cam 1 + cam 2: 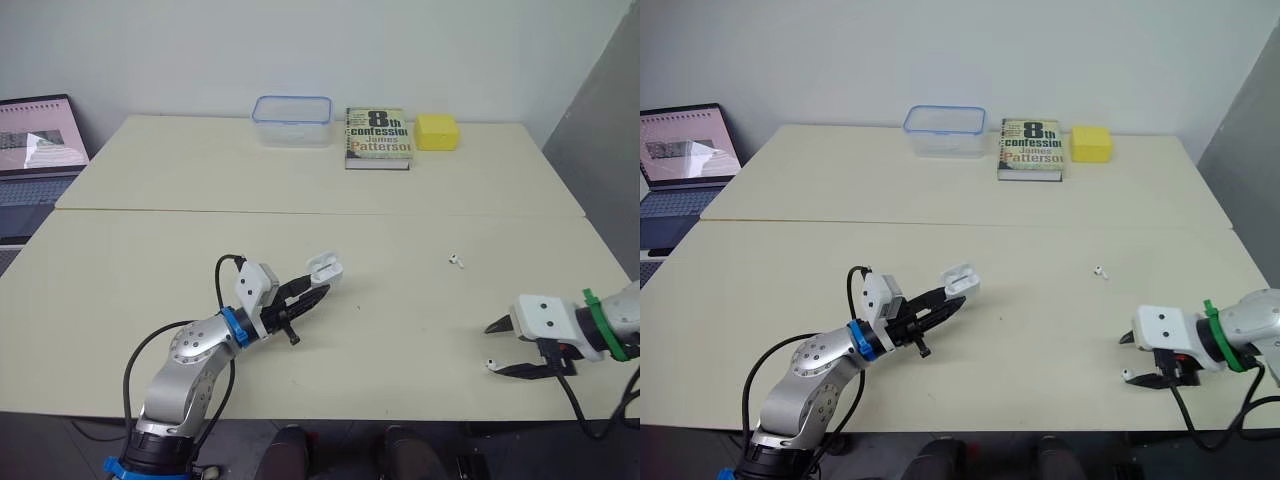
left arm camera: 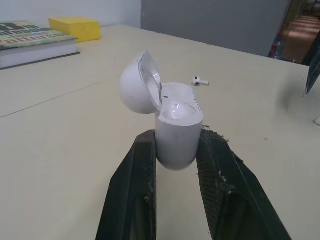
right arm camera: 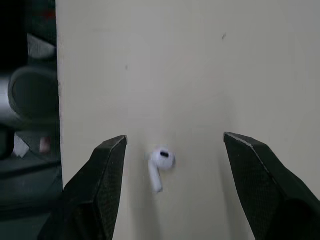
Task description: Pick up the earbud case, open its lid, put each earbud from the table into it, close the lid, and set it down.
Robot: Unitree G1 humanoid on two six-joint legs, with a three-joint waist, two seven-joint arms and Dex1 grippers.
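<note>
My left gripper is shut on the white earbud case, held just above the table near its middle. The case lid stands open. One white earbud lies on the table to the right of the case. A second earbud lies near the table's front edge at the right, between the two spread fingers of my open right gripper. That earbud sits close to the nearer black finger.
At the back of the table stand a clear plastic box with a blue rim, a paperback book and a yellow sponge. A laptop sits off the table at the far left. A seam crosses the tabletop.
</note>
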